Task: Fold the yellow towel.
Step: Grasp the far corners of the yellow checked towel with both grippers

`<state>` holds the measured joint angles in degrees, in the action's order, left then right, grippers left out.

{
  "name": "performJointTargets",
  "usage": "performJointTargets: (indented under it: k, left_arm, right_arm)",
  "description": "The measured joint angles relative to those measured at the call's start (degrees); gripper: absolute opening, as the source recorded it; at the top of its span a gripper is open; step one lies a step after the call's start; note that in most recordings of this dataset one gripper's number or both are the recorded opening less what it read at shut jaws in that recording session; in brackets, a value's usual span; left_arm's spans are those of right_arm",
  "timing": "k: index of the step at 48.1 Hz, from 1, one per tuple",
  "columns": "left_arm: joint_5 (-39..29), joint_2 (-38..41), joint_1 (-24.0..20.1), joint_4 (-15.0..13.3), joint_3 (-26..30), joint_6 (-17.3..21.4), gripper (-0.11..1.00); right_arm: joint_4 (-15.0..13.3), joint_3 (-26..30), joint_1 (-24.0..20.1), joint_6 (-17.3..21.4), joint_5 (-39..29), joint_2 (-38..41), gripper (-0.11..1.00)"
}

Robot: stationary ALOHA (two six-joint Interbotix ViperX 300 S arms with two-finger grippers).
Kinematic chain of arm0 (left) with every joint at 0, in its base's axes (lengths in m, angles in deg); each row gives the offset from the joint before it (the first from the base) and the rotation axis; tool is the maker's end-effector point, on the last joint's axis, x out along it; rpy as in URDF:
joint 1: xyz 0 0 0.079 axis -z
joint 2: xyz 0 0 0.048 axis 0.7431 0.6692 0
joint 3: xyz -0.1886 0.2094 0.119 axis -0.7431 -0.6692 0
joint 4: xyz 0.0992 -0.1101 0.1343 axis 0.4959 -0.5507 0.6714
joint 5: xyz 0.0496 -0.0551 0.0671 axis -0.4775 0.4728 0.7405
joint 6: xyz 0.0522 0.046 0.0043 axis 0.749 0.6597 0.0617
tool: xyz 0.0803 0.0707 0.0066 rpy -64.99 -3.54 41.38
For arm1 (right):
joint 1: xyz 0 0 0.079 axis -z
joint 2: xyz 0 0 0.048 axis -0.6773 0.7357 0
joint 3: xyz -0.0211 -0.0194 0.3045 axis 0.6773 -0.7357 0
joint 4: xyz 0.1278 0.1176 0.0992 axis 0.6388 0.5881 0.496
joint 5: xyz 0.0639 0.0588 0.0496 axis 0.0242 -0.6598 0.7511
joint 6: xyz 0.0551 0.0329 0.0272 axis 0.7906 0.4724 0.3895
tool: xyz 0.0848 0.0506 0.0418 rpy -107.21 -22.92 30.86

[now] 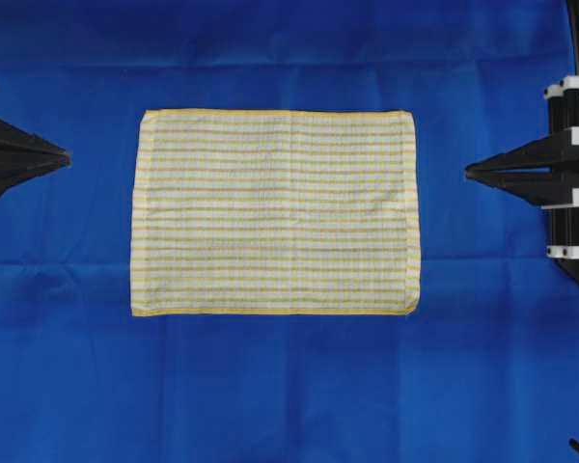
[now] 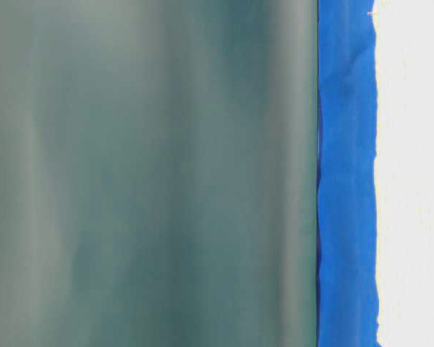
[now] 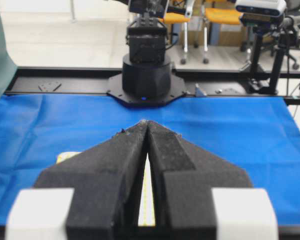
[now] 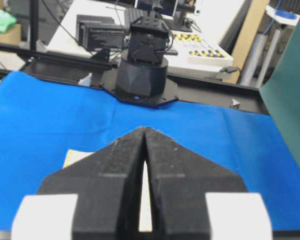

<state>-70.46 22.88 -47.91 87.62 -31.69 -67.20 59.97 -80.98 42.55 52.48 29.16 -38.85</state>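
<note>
The yellow towel [image 1: 275,212], white with thin yellow stripes and a yellow hem, lies flat and unfolded in the middle of the blue cloth [image 1: 289,386]. My left gripper [image 1: 66,154] hovers shut at the left edge of the overhead view, well clear of the towel's left hem. At the right my right gripper [image 1: 469,172] is shut too, apart from the towel's right hem. In the left wrist view the gripper [image 3: 146,122] has its tips together, with a towel corner [image 3: 67,157] peeking beside it. The right wrist view shows the same: gripper [image 4: 144,129] shut, towel corner [image 4: 77,157] at its left.
The blue cloth covers the whole table. Each wrist view shows the opposite arm's black base [image 3: 146,75] [image 4: 142,72] at the table's far edge. A green backdrop [image 2: 152,173] fills most of the table-level view, with a strip of blue cloth [image 2: 346,181] beside it.
</note>
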Motion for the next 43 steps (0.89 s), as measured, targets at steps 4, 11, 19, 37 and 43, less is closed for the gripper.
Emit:
performJointTargets:
  k: [4,11,19,37,43]
  left_arm:
    - [-0.09,-0.09,-0.35,-1.05,0.09,0.62,0.00]
    - [-0.35,0.26,-1.23,-1.76,0.09,0.79,0.00]
    - [-0.79,3.43,-4.66,-1.85,0.09,0.79,0.00]
    - [-0.09,17.93,-14.50,-1.85,0.09,0.79,0.36]
    - [2.11,24.61,-16.44,-1.85,0.09,0.79,0.74]
  right_arm:
    - [0.44,0.00,0.44,0.44,-0.35,0.18,0.00]
    - [2.64,0.70,2.46,0.88,-2.72,1.49,0.00]
    - [5.01,0.88,6.59,0.97,-4.83,4.13,0.00]
    - [9.05,1.05,17.67,0.97,-5.19,19.16,0.30]
    - [9.23,1.67,20.30,0.97,-4.83,25.58,0.65]
